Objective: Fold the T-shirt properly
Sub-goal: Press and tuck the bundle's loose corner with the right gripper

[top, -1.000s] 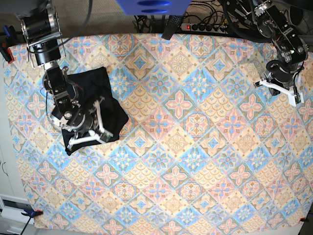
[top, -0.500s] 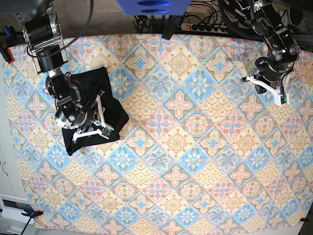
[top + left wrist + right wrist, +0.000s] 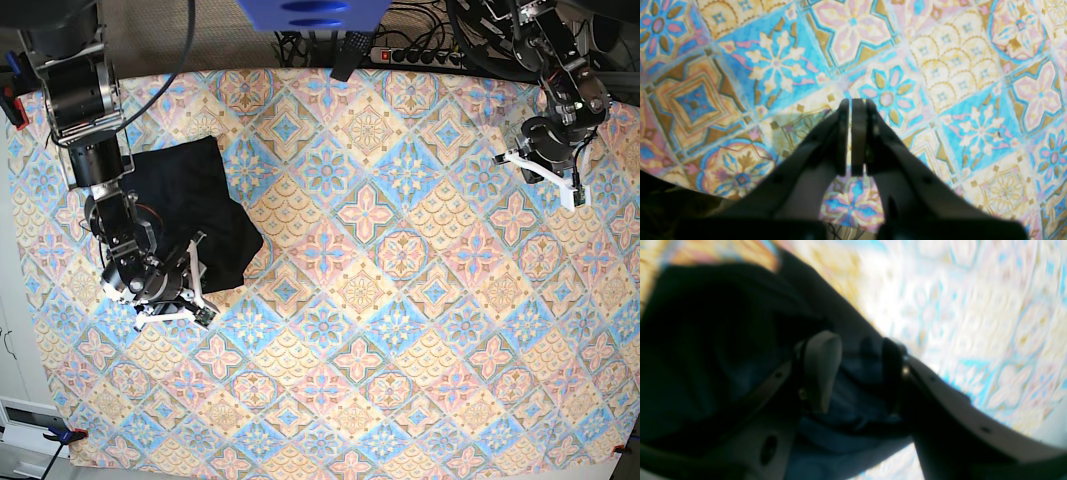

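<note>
The black T-shirt (image 3: 195,205) lies folded into a compact shape at the left of the tablecloth. My right gripper (image 3: 203,282) is open at the shirt's front edge, low over it. In the right wrist view its pale fingers (image 3: 821,370) stand apart with dark shirt fabric (image 3: 706,340) under and between them. My left gripper (image 3: 575,195) hovers at the far right, far from the shirt. In the left wrist view the left gripper (image 3: 853,103) is shut and empty above the bare cloth.
The pastel diamond-patterned tablecloth (image 3: 380,330) covers the whole table. A power strip and cables (image 3: 420,52) lie beyond the far edge. A clamp (image 3: 12,105) holds the cloth at the far left corner.
My right gripper has slid from on top of the shirt toward its front-left edge, and its fingers have opened. My left gripper has shifted a little left and toward the far edge.
</note>
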### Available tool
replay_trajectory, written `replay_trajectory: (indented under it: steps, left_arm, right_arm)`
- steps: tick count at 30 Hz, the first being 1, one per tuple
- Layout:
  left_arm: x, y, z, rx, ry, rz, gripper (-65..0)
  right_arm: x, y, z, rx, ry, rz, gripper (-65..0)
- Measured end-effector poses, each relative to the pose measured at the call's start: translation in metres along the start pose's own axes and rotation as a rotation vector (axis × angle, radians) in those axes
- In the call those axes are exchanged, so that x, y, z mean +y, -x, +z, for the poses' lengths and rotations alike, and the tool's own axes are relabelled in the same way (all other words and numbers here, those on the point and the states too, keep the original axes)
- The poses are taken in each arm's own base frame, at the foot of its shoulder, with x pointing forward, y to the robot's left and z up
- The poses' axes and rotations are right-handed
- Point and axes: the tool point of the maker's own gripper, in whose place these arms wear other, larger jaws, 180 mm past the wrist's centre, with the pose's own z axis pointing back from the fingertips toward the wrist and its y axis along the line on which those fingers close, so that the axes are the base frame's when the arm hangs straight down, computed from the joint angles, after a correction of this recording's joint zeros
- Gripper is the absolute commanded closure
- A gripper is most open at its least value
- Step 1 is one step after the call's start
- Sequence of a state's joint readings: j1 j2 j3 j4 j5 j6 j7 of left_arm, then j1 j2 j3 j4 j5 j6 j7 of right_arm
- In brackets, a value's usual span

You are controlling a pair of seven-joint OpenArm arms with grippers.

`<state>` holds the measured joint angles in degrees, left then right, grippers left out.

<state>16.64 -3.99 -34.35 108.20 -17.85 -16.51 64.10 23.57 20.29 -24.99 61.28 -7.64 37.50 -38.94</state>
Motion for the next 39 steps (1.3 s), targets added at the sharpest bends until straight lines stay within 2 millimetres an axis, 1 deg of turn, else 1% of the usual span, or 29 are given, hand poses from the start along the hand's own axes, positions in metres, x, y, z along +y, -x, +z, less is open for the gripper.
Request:
replay_trajectory:
  steps: [2,4,6,9,10,14,18,21,24,26,31,32,33,37,39]
  left_arm:
    - [-0.001,0.000,0.000,0.000,0.003,0.002,-0.7]
    - [-0.001,0.001,0.000,0.001,0.004,0.004,-0.7]
    - [-0.001,0.000,0.000,-0.001,0.004,0.004,-0.7]
    - [-0.001,-0.001,0.000,-0.003,0.004,0.004,-0.7]
    - [-0.001,-0.001,0.000,-0.004,0.005,0.004,-0.7]
    - [-0.001,-0.001,0.000,-0.003,0.003,0.004,-0.7]
    - [-0.002,-0.002,0.000,-0.005,0.005,0.005,-0.7]
    - [-0.002,-0.002,0.000,-0.005,0.005,0.004,-0.7]
    - [-0.002,-0.002,0.000,-0.006,0.006,0.005,-0.7]
    - [-0.002,-0.002,0.000,-0.005,0.005,0.005,-0.7]
    - [-0.002,-0.001,0.000,-0.004,0.004,0.004,-0.7]
    - [-0.002,-0.002,0.000,-0.005,0.004,0.004,-0.7]
    - [-0.002,-0.002,0.000,-0.005,0.005,0.005,-0.7]
    - [-0.001,-0.002,0.000,-0.005,0.004,0.006,-0.7]
    - [-0.001,-0.002,0.000,-0.006,0.004,0.006,-0.7]
  right_arm:
    - [0.007,0.007,-0.004,0.026,-0.019,0.025,-26.9]
    - [0.019,0.006,-0.009,0.034,-0.047,0.067,-26.9]
    - [0.027,-0.003,-0.011,0.028,-0.064,0.107,-26.9]
    - [0.034,-0.017,-0.012,-0.006,-0.074,0.135,-26.9]
    - [0.035,-0.018,-0.012,-0.008,-0.076,0.137,-26.9]
    - [0.033,-0.003,-0.014,0.034,-0.077,0.134,-27.1]
    - [0.040,0.010,-0.023,0.051,-0.107,0.092,-27.1]
    - [0.043,0.011,-0.029,0.045,-0.132,0.078,-27.1]
    - [0.044,0.011,-0.032,0.054,-0.165,0.129,-26.5]
    - [0.046,0.011,-0.032,0.064,-0.182,0.157,-22.8]
    - [0.052,0.010,-0.032,0.047,-0.211,0.159,-3.3]
    - [0.052,0.009,-0.032,0.046,-0.210,0.159,-1.1]
    - [0.052,0.009,-0.032,0.046,-0.209,0.159,0.0]
    - [0.050,0.009,-0.032,0.045,-0.204,0.153,-0.2]
    - [0.046,0.003,-0.029,0.016,-0.188,0.126,-0.2]
